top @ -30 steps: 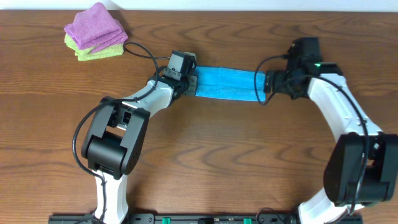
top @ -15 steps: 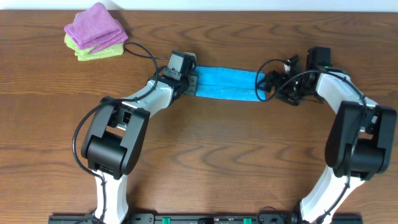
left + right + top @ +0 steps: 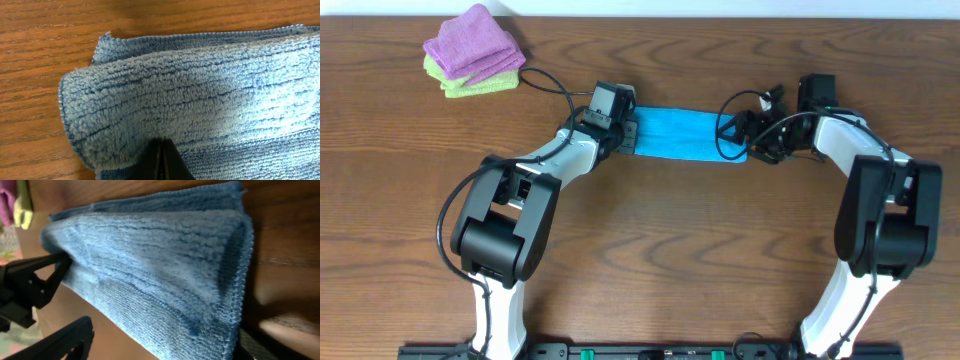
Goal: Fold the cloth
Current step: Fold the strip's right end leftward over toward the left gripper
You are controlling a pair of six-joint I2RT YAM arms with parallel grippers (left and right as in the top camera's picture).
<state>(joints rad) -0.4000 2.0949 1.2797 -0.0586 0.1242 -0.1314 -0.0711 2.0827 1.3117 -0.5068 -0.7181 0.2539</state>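
Overhead showed the cloth (image 3: pixel 680 134) as a folded strip mid-table, left gripper (image 3: pixel 626 132) clenched on its left end, right gripper (image 3: pixel 742 136) spread open at its right end; you needed to pinch both layers squarely.

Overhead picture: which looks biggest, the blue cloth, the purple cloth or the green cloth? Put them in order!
1. blue cloth, the long strip in the middle.
2. purple cloth.
3. green cloth, but only its edge peeks out from under the purple one, so its real size is hidden.
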